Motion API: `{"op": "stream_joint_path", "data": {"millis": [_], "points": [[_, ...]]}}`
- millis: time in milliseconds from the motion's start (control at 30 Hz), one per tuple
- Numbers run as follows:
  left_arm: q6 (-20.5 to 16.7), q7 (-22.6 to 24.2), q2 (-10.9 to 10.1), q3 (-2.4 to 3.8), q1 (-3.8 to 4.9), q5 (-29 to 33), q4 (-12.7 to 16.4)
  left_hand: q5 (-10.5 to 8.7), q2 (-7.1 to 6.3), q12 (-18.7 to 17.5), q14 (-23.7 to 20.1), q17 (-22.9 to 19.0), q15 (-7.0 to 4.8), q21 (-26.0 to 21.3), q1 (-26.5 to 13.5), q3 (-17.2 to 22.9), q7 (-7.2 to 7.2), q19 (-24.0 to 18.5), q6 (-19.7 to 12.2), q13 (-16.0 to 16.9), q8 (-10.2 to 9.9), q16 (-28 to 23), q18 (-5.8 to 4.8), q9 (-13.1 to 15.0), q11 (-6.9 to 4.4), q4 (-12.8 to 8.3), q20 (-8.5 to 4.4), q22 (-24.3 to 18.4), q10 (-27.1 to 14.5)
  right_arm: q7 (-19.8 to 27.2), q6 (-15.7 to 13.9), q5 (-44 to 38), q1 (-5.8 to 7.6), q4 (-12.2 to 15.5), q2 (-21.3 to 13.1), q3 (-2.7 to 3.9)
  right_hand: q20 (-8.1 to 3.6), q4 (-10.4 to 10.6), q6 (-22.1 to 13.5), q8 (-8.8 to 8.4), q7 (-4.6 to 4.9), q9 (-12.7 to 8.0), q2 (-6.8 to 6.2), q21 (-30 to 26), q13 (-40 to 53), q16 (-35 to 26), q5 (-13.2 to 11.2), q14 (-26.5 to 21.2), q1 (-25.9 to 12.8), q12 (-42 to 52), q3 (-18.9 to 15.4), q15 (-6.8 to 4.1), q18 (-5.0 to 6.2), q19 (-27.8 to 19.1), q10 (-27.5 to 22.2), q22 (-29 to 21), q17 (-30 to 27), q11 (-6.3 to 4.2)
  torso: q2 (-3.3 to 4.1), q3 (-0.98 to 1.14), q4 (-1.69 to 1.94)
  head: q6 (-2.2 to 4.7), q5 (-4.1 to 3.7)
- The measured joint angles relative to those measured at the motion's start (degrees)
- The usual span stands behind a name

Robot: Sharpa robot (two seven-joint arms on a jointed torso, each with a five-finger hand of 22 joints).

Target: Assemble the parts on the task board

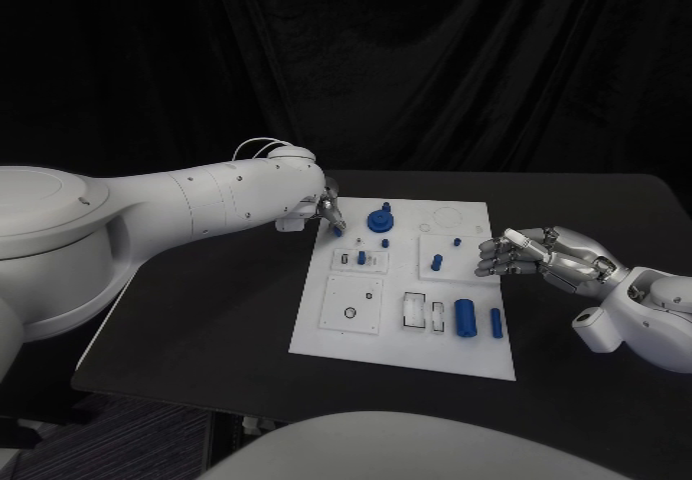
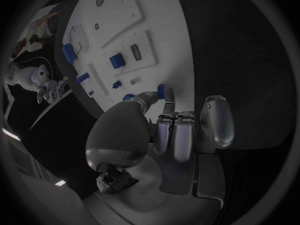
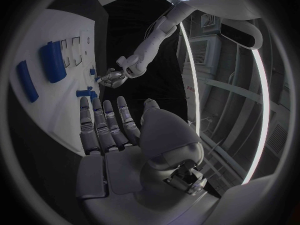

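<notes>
Near edge of the black table (image 1: 188,340): white task board (image 1: 325,335) lies mid-table, long side running away from the robot.

Nearest row on the board: a square plate with a small ring hole (image 1: 353,305); beside it two narrow rectangular slots; then a large blue cylinder (image 1: 464,316) lying flat, and a slimmer blue bar (image 1: 496,321) just beside it toward the right edge.

Middle row: a small blue peg (image 1: 361,257) standing in a raised block; a short blue pin (image 1: 437,262) on the square plate to its right.

Right hand (image 1: 528,253) hovers at the board's right edge, level with the middle row. Fingers straight and side by side, palm empty, grasping nothing; wrist view confirms this (image 3: 119,135).

Far row: a blue round knob-shaped part (image 1: 381,219) stands upright on the board.

Left hand (image 1: 326,212) sits at the far left corner of the board. Its fingertips pinch a small blue part (image 1: 339,229), (image 2: 160,91), just above the board surface; remaining fingers curled in.
</notes>
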Motion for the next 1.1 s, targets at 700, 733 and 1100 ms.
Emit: {"op": "stream_joint_path", "data": {"millis": [700,733,1100], "points": [[-2.94,-1.74,-7.30,-0.01,0.60,8.65,11.74,-0.20,-1.31,0.00,-0.01,0.00,0.01,-0.89,-2.12,4.91,0.14,0.00,0.50,-0.01,0.55,0.00,0.00,0.84,0.01,-2.73,0.00,0.04,-0.01,-0.91,0.07,0.00,0.00,0.06,-0.63,0.00,0.00,-0.17,0.00,0.00,0.00,0.00,0.05,0.00,0.00,0.00,0.00,0.00,0.05,0.00,0.16,0.00,0.00,0.00,0.00,-0.06,-0.01,0.00,-0.01,-0.02,0.05,0.00,-0.28],[-3.04,-1.88,-7.58,-0.01,0.61,8.81,12.39,-0.63,-1.20,0.00,-0.01,0.00,0.01,-0.89,-2.23,5.13,0.17,0.00,0.52,-0.01,0.55,0.00,0.00,0.87,0.01,-2.80,0.00,0.04,-0.01,-0.93,0.07,0.00,0.00,0.06,-0.63,0.00,0.00,-0.17,0.00,0.00,0.00,0.00,0.05,0.00,0.00,0.00,0.00,0.00,0.05,0.00,0.16,0.00,0.00,0.00,0.00,-0.06,-0.01,0.00,-0.01,-0.02,0.05,0.00,-0.28],[-4.45,-3.29,-9.75,-0.01,0.64,9.29,17.55,-2.05,-1.00,0.00,-0.01,0.00,0.01,-0.89,-2.74,5.27,0.22,0.00,0.55,-0.02,0.54,0.00,0.00,1.00,0.02,-2.68,0.00,0.03,-0.02,-1.11,0.07,0.00,0.00,-0.01,-0.56,0.00,0.00,-0.17,0.00,0.00,0.00,0.00,0.05,0.00,0.00,-0.20,0.00,0.00,0.05,0.00,0.16,0.00,0.00,0.00,0.00,-0.05,-0.02,0.00,-0.07,0.02,0.07,0.00,-0.21]]}}
